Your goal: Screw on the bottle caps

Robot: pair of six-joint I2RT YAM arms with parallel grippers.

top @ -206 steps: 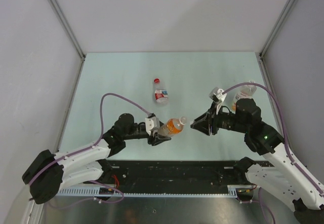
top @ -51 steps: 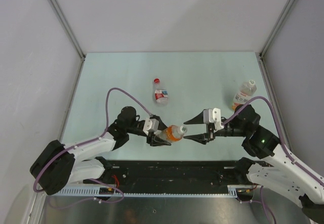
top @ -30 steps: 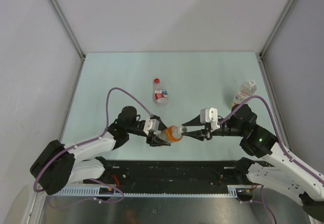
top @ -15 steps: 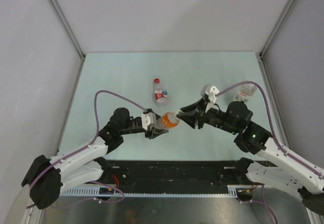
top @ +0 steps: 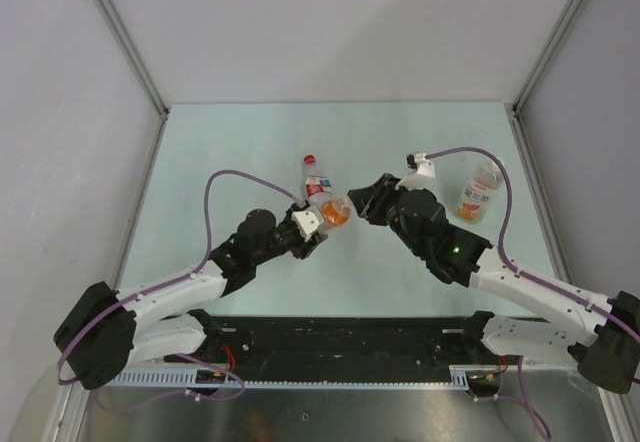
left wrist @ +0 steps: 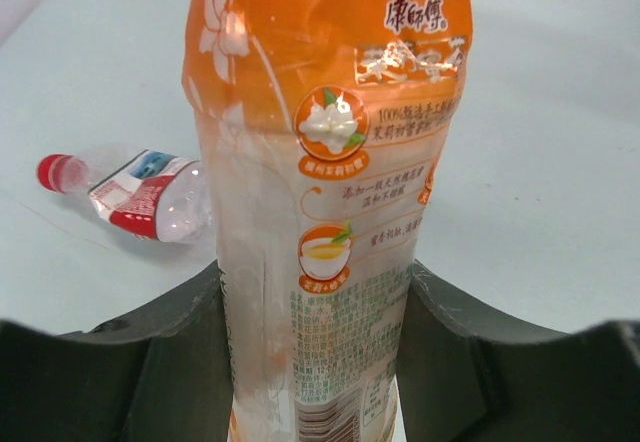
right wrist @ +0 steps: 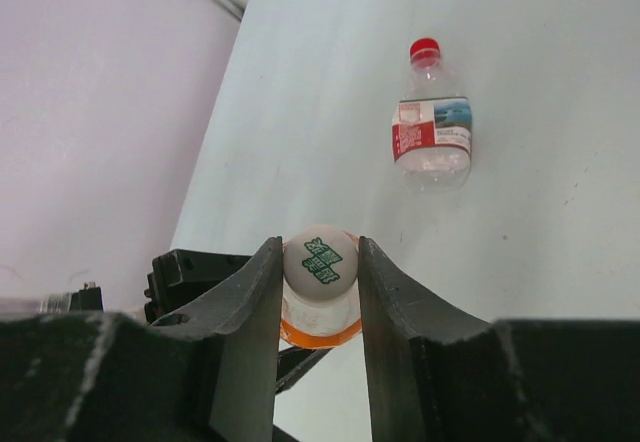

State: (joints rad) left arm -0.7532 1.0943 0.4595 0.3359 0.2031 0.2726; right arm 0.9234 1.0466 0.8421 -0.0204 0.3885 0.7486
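My left gripper (top: 318, 230) is shut on the orange-liquid bottle (top: 334, 212), which fills the left wrist view (left wrist: 325, 192) between both jaws. My right gripper (top: 358, 198) is shut on that bottle's white cap (right wrist: 320, 255), which has green print and sits on the bottle's neck. The red-and-white labelled bottle (top: 316, 179) lies on the table with its red cap (right wrist: 425, 48) on; it also shows in the left wrist view (left wrist: 140, 194). The white-labelled bottle (top: 478, 193) stands at the right.
The pale green table (top: 240, 152) is fenced by grey walls with metal corner posts (top: 125, 40). Purple cables arc over both arms. The black base rail (top: 350, 337) runs along the near edge.
Both arms have swung the orange bottle from the near edge toward the table's middle, tilting it up. My right gripper has closed onto its cap end.
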